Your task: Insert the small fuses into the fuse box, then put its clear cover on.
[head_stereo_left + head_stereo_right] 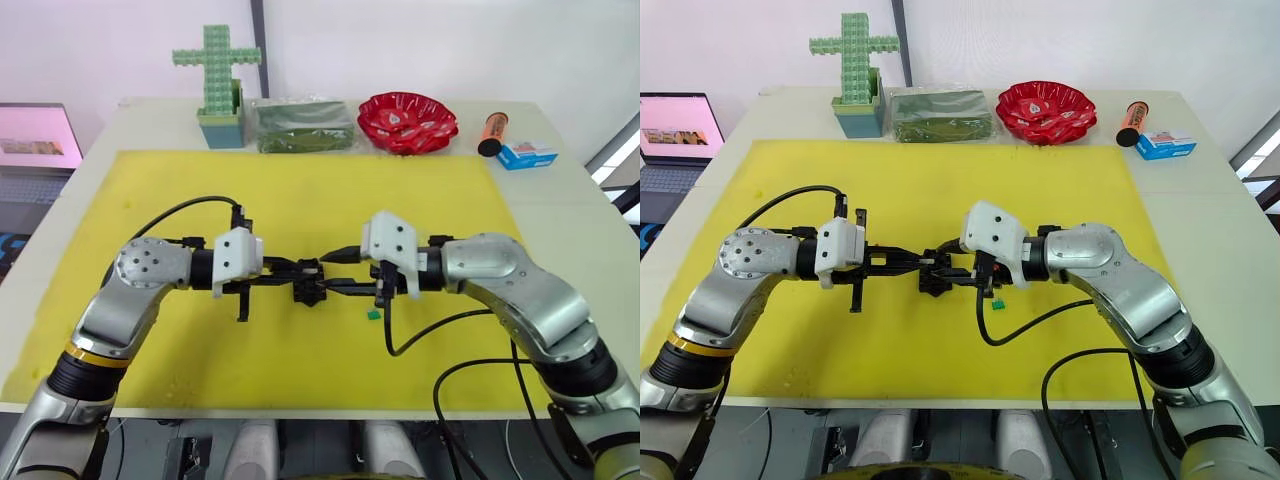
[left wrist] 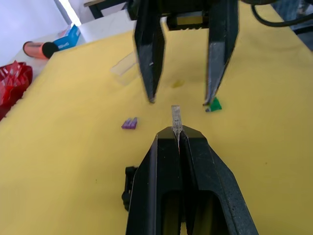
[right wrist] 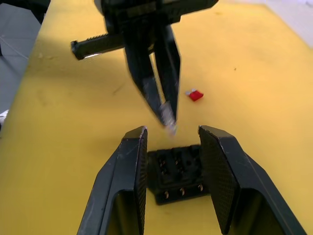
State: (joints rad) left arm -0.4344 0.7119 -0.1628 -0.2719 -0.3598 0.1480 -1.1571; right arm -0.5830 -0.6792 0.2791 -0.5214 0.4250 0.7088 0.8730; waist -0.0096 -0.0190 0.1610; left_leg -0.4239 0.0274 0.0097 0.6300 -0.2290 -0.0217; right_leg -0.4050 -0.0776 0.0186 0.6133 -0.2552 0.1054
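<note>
Yellow mat (image 1: 300, 180) covers most of the pale table (image 1: 560, 200) before you, with broad bare room on every side of the two grippers meeting at its middle. Along the far edge stand a green brick cross (image 1: 216, 60), a clear-wrapped green package (image 1: 303, 125), a red dish (image 1: 407, 121), an orange tube (image 1: 491, 134) and a blue box (image 1: 526, 154), all well apart from the work.

Your right gripper (image 3: 172, 134) is partly open, its fingers well above the fuse box (image 3: 179, 175), which lies flat on the mat below them; part of the box is hidden behind both fingers. Your left gripper (image 2: 177, 134) is clenched on the grey fuse (image 2: 176, 119), whose tip hangs well above the box.

On the mat, the clear cover (image 2: 123, 69) is faint and hard to make out. The green fuse (image 2: 214, 104) lies on it too, well below your right gripper. The purplish fuse (image 2: 129, 123) and the red fuse (image 3: 195, 94) lie loose, near the box.
</note>
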